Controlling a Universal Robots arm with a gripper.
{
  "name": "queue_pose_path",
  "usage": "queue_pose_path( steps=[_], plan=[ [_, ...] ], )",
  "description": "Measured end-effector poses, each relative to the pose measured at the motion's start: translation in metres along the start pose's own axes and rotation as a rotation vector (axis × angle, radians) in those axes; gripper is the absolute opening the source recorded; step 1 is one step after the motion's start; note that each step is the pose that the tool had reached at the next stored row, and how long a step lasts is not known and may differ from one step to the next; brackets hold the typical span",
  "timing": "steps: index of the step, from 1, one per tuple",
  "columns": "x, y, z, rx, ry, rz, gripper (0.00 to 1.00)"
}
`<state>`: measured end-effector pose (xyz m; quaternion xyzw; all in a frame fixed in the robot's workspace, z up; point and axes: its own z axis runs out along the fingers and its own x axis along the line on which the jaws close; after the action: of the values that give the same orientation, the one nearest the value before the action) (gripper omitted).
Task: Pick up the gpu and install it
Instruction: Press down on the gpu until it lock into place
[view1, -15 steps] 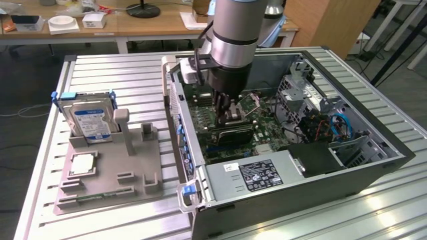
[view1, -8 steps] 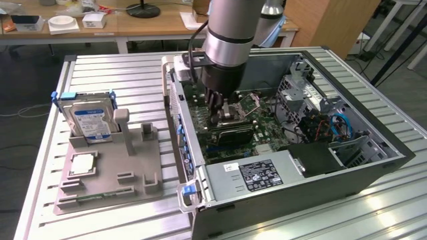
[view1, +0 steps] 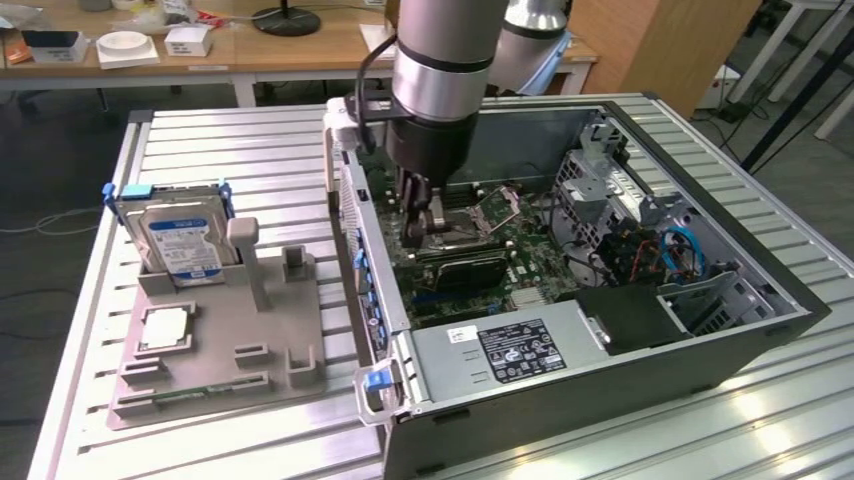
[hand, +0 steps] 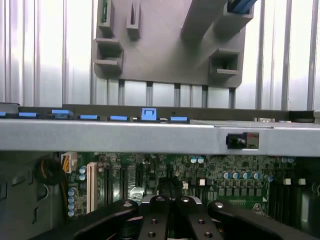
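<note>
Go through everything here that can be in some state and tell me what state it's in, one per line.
Black computer case: side panel off, lying open.
Robot gripper: jaws shut, down inside the case above the green motherboard.
Silver hard drive with blue-white label: upright in the grey holder tray.

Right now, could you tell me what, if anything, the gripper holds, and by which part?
Cannot tell: the gripper is shut low over the motherboard; no held thing shows clearly.

Arm (view1: 447, 60) cut off by top edge; hard drive (view1: 180, 245) label unreadable.
</note>
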<state>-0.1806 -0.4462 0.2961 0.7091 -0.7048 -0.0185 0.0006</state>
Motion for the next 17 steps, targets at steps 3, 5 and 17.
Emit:
queue_pose_path(
  steps=[3,5,17],
  plan=[
    [0.000,0.0034,0.0012,0.0008,0.0001,0.000,0.11],
    [0.000,0.0088,0.0018,0.0022,-0.0001,0.000,0.11],
    [-0.001,0.0251,0.0025,0.0032,-0.0001,0.000,0.11]
  ],
)
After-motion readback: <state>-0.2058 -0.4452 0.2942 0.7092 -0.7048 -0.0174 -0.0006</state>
